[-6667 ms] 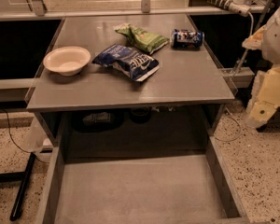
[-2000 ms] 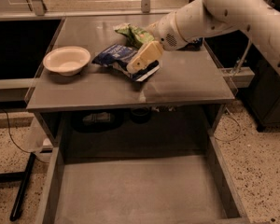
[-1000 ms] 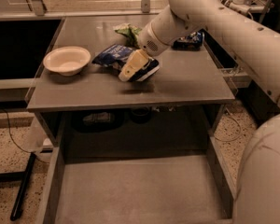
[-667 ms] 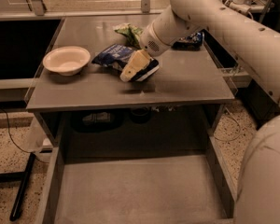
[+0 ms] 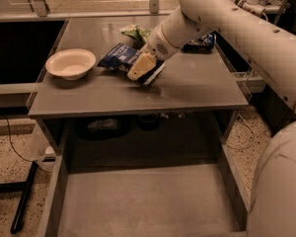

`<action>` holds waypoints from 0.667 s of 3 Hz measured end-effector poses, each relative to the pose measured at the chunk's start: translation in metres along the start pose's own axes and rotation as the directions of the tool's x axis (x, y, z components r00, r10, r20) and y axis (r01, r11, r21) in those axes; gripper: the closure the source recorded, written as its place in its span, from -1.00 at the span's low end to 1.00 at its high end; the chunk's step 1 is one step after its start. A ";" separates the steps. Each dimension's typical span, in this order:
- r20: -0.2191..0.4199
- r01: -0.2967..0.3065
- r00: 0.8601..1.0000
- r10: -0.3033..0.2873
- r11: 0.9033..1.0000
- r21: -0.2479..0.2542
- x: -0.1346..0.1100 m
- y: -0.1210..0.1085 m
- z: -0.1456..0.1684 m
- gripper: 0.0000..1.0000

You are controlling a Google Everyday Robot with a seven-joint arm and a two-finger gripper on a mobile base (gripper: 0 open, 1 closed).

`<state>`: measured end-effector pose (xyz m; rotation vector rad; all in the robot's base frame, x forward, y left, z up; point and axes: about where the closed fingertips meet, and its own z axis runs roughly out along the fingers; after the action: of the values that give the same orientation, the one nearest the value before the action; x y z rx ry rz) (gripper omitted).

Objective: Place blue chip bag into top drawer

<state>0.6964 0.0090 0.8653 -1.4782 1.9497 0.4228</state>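
The blue chip bag (image 5: 117, 56) lies on the grey tabletop (image 5: 197, 85), near its middle, to the right of a bowl. My gripper (image 5: 140, 69) is down on the bag's right end and covers that part of it. The bag's left half with white lettering shows beside the gripper. The top drawer (image 5: 138, 201) is pulled out below the table's front edge, and its flat grey bottom is bare at the front, with dark items at the shadowed back. My cream arm reaches in from the upper right.
A white bowl (image 5: 70, 64) stands at the table's left. A green chip bag (image 5: 135, 32) lies just behind the blue one. A small blue drink can (image 5: 201, 42) lies at the back right. Part of my body fills the lower right corner.
My arm has swung in from the right edge and come down on the blue bag's right end. Over the last second it has barely moved, and the bag lies where it was.
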 end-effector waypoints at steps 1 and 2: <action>0.000 0.000 1.000 0.000 1.000 0.000 0.000 0.000 0.000 0.28; 0.000 0.000 1.000 0.000 1.000 0.000 0.000 0.000 0.000 0.75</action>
<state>0.6964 0.0090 0.8653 -1.4782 1.9498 0.4228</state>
